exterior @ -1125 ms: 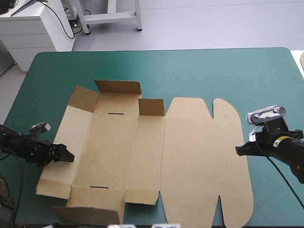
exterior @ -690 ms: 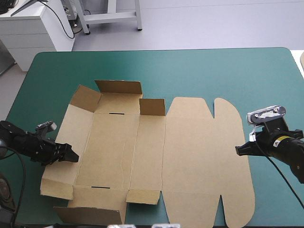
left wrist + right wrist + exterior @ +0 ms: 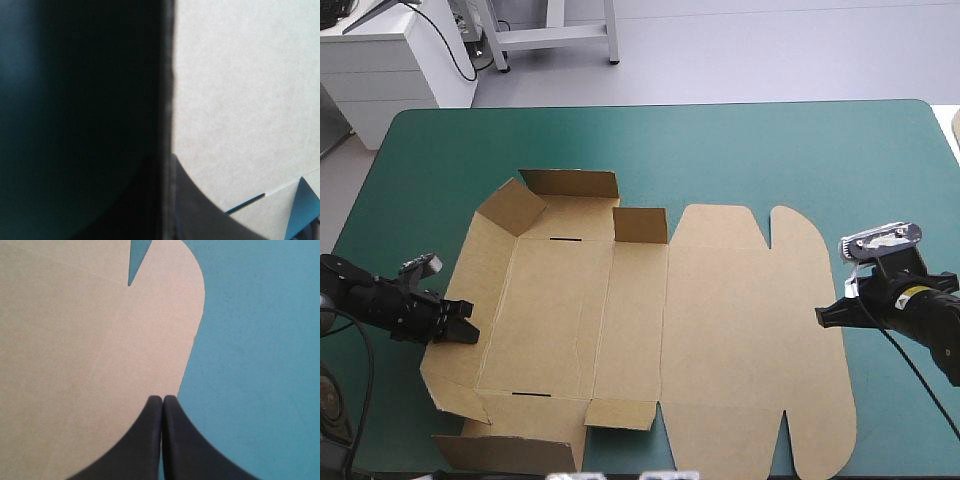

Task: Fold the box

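Since just before, the left wall of the cut brown cardboard box (image 3: 720,320) has tipped further upright, its edge clamped in the left hand (image 3: 467,326). Its lid lies flat on the middle of the teal-green bench (image 3: 770,150). By the lid's rounded right edge sits the right hand (image 3: 823,316), closed and empty.

Left gripper (image 3: 167,162) jaws clamped on box (image 3: 240,100) wall; teal-green cover (image 3: 304,204) beyond slot.
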You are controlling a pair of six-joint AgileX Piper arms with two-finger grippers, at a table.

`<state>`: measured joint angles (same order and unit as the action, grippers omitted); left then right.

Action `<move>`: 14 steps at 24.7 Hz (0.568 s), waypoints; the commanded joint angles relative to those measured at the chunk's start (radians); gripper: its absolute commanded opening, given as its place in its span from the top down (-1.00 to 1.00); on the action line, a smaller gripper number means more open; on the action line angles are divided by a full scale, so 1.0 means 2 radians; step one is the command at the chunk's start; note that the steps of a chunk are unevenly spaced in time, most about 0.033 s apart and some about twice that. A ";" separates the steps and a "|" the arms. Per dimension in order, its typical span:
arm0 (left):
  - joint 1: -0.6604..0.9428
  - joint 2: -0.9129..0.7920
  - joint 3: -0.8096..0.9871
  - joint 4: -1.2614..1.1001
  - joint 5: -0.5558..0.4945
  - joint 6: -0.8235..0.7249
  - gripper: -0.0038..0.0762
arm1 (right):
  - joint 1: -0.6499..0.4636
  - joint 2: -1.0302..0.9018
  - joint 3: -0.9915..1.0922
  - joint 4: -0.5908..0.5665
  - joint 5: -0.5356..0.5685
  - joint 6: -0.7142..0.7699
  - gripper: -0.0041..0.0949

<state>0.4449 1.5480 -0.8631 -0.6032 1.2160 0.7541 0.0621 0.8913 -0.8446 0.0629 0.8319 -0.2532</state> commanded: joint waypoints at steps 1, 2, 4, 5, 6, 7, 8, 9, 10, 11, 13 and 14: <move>-0.003 -0.015 -0.010 -0.038 0.027 -0.004 0.92 | -0.005 -0.005 -0.013 0.002 -0.026 -0.005 0.95; -0.003 -0.015 -0.012 -0.040 0.027 -0.002 0.92 | -0.005 -0.005 -0.013 0.002 -0.026 -0.005 0.95; -0.004 -0.015 -0.032 -0.040 0.030 0.006 0.92 | -0.005 -0.005 -0.013 0.002 -0.026 -0.005 0.95; -0.009 -0.015 -0.047 -0.040 0.032 0.016 0.92 | -0.005 -0.005 -0.013 0.002 -0.026 -0.005 0.95; -0.017 -0.015 -0.074 -0.040 0.036 0.020 0.92 | -0.005 -0.005 -0.013 0.005 -0.026 -0.004 0.95; -0.025 -0.015 -0.090 -0.039 0.036 0.024 0.92 | -0.005 -0.005 -0.013 0.007 -0.026 -0.004 0.95; -0.035 -0.015 -0.116 -0.034 0.036 0.023 0.92 | -0.005 -0.005 -0.013 0.012 -0.026 -0.004 0.95; -0.047 -0.015 -0.135 -0.025 0.035 0.023 0.92 | -0.005 -0.005 -0.013 0.016 -0.027 -0.004 0.95; -0.058 -0.015 -0.159 -0.014 0.034 0.023 0.92 | -0.005 -0.005 -0.013 0.015 -0.027 -0.004 0.95; -0.076 -0.015 -0.185 0.005 0.030 0.023 0.92 | -0.005 -0.005 -0.013 0.017 -0.027 -0.004 0.95; -0.102 -0.015 -0.231 0.032 0.025 0.023 0.92 | -0.005 -0.005 -0.013 0.017 -0.026 -0.004 0.95; -0.122 -0.015 -0.260 0.052 0.015 0.023 0.92 | -0.005 -0.005 -0.013 0.017 -0.026 -0.004 0.95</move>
<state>0.2762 1.5518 -1.2380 -0.5224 1.2213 0.7955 0.0621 0.8913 -0.8446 0.0897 0.8312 -0.2532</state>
